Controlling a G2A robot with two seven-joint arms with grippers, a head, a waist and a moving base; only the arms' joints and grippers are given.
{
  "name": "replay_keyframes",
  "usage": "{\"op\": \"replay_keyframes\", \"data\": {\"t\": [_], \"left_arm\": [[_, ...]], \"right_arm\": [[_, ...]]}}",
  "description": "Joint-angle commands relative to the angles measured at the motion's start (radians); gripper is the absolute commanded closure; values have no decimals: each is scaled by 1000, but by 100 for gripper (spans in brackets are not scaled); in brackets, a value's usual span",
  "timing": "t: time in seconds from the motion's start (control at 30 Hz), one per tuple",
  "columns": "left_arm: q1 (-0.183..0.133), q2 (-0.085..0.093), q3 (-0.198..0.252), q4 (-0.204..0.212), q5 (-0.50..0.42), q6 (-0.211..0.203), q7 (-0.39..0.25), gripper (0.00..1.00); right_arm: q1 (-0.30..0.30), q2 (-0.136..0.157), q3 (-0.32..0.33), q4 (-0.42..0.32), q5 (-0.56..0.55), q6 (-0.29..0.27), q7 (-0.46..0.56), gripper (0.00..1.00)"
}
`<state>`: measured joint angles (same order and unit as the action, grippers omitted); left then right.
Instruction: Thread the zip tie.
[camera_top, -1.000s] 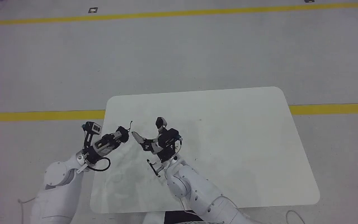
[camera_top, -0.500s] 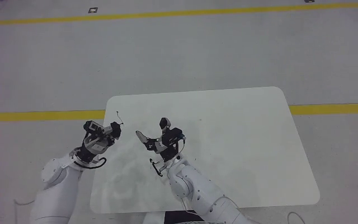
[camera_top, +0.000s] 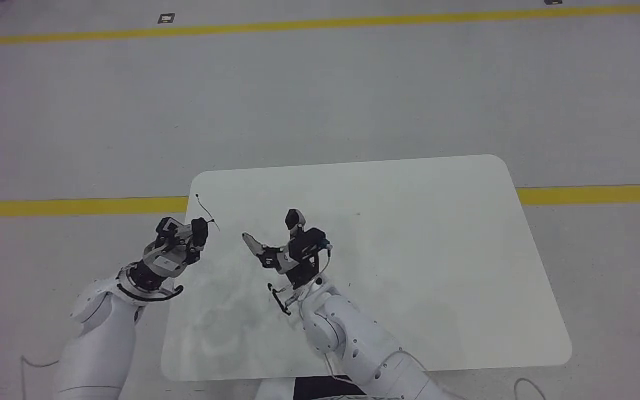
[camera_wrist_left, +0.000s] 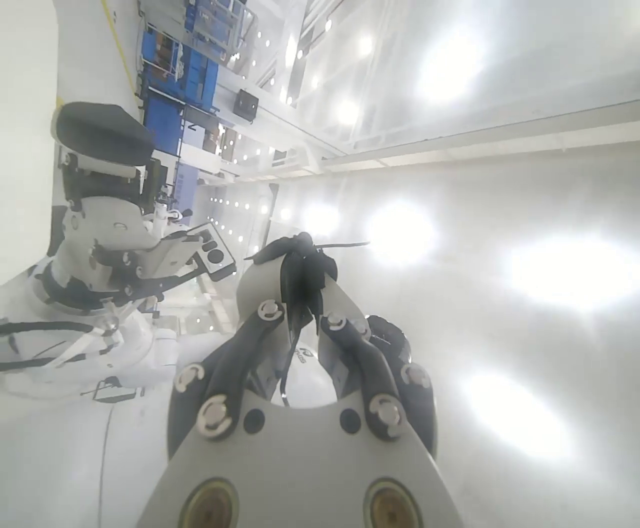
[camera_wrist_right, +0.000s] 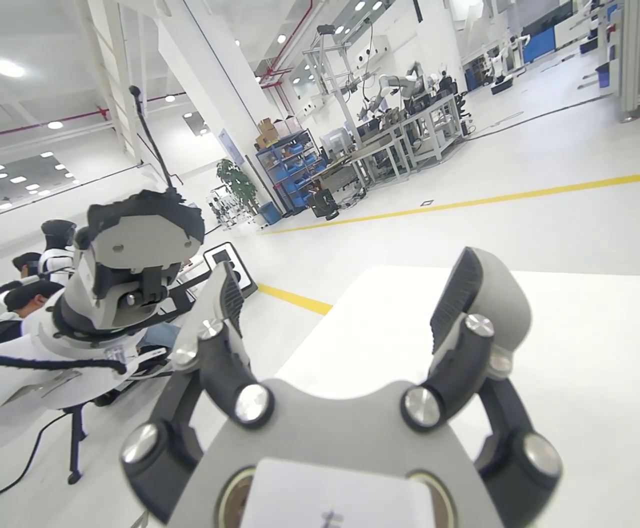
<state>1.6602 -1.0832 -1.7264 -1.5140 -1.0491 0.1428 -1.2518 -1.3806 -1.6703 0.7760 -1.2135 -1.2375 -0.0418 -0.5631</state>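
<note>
- Left gripper (camera_wrist_left: 300, 260): jaws closed, pads pressed together on a zip tie (camera_wrist_left: 345, 244) whose end sticks out past the tips.
- Left arm (camera_top: 105, 305): bent at the elbow, forearm angled forward, wrist tipped so the jaws point up and away from the body.
- Right gripper (camera_wrist_right: 345, 280): jaws spread wide, ribbed pads (camera_wrist_right: 450, 295) facing each other.
- Right arm (camera_top: 338, 332): forearm angled forward, wrist raised. The left gripper stands near one side of the open jaws, apart from them.

Ind. robot lab, yellow floor line (camera_wrist_right: 500, 198), blue shelves (camera_wrist_right: 294, 167), workbenches (camera_wrist_right: 431, 131)
</note>
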Motion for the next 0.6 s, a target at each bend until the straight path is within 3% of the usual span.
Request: {"op": "replay_keyframes", "data": {"t": [0.0,0.07,0.17,0.37,0.57], "left_arm": [[-1,0,4,-4,9,-8,39,100],[0,-2,11,0,-42,31,46,100],[3,-2,12,4,-50,39,54,100],[10,-6,40,14,-134,112,64,100],[11,-5,42,8,-129,107,65,100]], "right_arm": [[2,5,-15,1,-119,19,-33,0],[0,5,-27,-2,-146,21,-68,0],[12,5,-45,9,-210,36,-107,0],[38,-9,-70,33,-226,89,-138,0],[54,-19,-82,46,-215,113,-137,0]]}}
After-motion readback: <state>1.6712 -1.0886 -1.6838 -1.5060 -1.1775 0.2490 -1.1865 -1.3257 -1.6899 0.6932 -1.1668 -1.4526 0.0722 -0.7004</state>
